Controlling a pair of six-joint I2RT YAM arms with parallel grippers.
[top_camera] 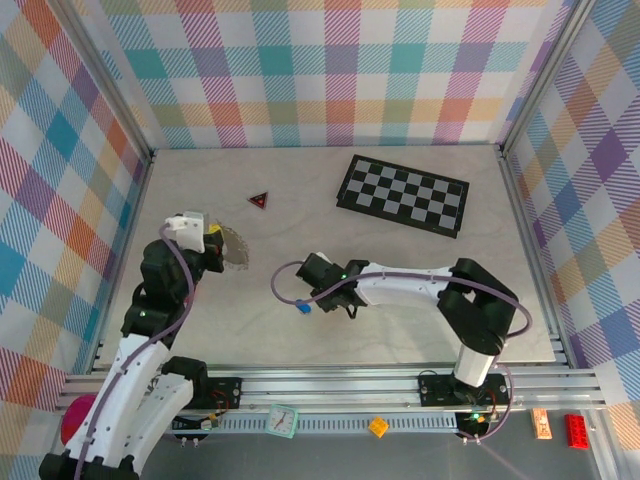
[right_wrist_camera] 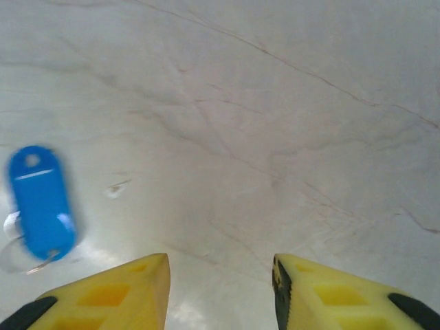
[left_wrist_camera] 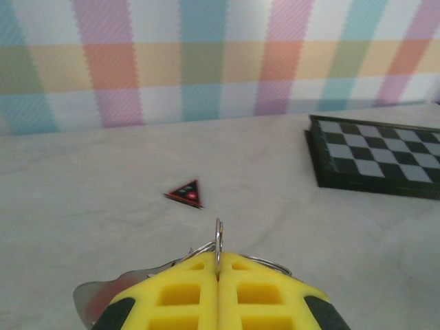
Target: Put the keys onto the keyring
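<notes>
Keyring, thin silvery wire, is pinched upright between the yellow pads of the left gripper. Right gripper is spread wide over bare veined tabletop; smooth oval blue key lies flat near one finger.

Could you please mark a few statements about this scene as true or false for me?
1. The left gripper has its fingers shut on the keyring. True.
2. The right gripper has its fingers shut on the blue key. False: the fingers are open, and the blue key lies on the table off to their side.
3. The red triangle lies on top of the checkerboard. False: it lies on the bare table, apart from the board.
4. The checkerboard lies in the far right part of the table. True.
</notes>
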